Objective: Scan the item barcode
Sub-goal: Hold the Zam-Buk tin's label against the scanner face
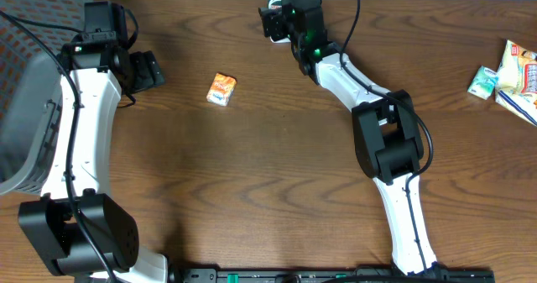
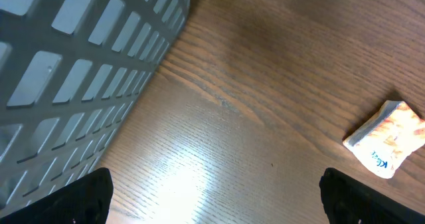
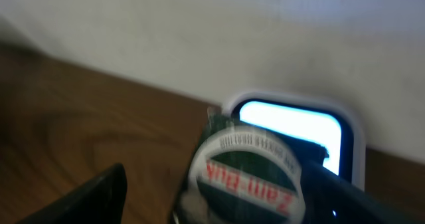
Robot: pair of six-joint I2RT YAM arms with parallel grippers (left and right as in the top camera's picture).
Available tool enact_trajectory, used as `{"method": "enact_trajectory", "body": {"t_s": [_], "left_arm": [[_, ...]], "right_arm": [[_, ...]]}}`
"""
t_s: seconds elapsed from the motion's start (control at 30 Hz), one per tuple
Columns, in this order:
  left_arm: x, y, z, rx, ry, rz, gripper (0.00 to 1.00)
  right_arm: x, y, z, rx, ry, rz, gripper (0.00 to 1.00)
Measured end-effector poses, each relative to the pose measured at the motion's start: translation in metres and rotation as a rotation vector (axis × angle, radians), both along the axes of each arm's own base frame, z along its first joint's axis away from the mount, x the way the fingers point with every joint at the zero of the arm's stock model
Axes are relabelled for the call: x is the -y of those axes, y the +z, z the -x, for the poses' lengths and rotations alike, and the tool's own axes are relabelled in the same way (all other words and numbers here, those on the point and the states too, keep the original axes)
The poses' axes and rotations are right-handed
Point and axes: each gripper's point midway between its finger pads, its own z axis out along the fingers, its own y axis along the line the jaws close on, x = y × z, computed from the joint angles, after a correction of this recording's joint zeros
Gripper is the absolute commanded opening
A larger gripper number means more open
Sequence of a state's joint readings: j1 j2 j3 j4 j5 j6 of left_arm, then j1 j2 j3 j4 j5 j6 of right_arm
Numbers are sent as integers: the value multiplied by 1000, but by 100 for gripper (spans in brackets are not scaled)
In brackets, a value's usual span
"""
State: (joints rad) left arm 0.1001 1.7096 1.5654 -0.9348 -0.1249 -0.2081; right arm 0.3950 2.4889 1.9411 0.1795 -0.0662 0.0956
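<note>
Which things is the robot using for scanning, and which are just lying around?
For the job:
Zam-Buk tin
lit scanner

Just lying about for now:
orange packet
grey basket
green-white packet
snack bags

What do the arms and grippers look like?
Both arms have white links, left arm and right arm, with bulky black joints and black cables alongside. The left gripper and right gripper are black; a green light glows near the right wrist.
</note>
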Motion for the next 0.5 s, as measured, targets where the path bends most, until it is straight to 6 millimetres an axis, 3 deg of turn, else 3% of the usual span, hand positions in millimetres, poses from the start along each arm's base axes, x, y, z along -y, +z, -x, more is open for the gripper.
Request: {"method": "enact_trajectory", "body": {"t_s": [0.5], "left_arm": [[0,0,0,0,0,0,98]], "right_arm": [[7,-9,3,-45,-38,39,75]]}}
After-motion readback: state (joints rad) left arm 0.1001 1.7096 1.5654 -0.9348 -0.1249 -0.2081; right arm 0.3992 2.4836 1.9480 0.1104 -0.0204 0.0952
